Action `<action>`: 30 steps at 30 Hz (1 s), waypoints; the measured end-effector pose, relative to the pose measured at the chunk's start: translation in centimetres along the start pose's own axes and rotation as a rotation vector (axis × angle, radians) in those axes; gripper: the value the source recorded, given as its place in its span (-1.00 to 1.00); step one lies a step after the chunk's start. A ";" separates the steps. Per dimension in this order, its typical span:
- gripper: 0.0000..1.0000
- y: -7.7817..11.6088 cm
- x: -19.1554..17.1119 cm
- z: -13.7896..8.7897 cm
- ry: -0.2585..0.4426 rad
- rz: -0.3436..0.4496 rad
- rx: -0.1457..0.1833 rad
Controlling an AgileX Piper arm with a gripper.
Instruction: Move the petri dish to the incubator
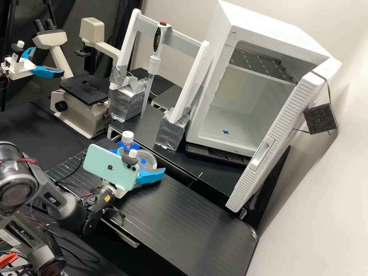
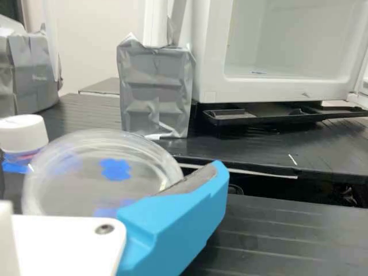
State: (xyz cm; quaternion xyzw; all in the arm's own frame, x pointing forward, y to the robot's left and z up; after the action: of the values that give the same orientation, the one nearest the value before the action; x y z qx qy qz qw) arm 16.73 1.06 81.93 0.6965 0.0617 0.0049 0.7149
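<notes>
Between the fingers of my gripper (image 1: 143, 158), in the high view, lies a clear round petri dish (image 1: 150, 156) with blue marks, partly behind the phone on the wrist. The fingers stand wide apart, one on each side of it. In the wrist view the dish (image 2: 86, 187) is large, and one finger of the gripper (image 2: 109, 185) overlaps its near rim; whether they touch cannot be told. The incubator (image 1: 237, 119) stands open at the back right, a blue mark on its floor; part of the incubator (image 2: 210, 75) also appears in the wrist view.
A white-capped bottle (image 1: 127, 137) in a blue holder is close beside the dish. Behind are a pipette (image 1: 155, 63) on a white frame with foil-wrapped feet (image 1: 171, 130) and a microscope (image 1: 82, 111). The incubator door (image 1: 268, 153) juts over the bench; a raised ledge edge (image 2: 259, 171) runs behind the dish.
</notes>
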 end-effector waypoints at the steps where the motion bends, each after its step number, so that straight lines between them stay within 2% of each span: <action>1: 1.00 0.1 -0.2 -0.1 0.000 -0.004 -0.001; 3: 1.00 0.0 -0.4 -0.3 -0.005 -0.020 0.004; 12: 1.00 0.2 -1.3 -1.7 0.004 -0.024 -0.014; 15: 1.00 0.2 -1.3 -1.7 0.000 -0.019 -0.009; 21: 1.00 -0.1 -0.5 -0.2 -0.073 -0.022 0.014; 25: 1.00 -0.3 0.6 0.9 -0.061 0.021 0.008; 30: 1.00 -0.1 1.1 1.8 -0.085 0.110 0.028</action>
State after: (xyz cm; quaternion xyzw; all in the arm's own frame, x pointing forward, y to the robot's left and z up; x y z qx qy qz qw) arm 18.03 -0.61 81.79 0.7084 -0.0068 0.0137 0.7057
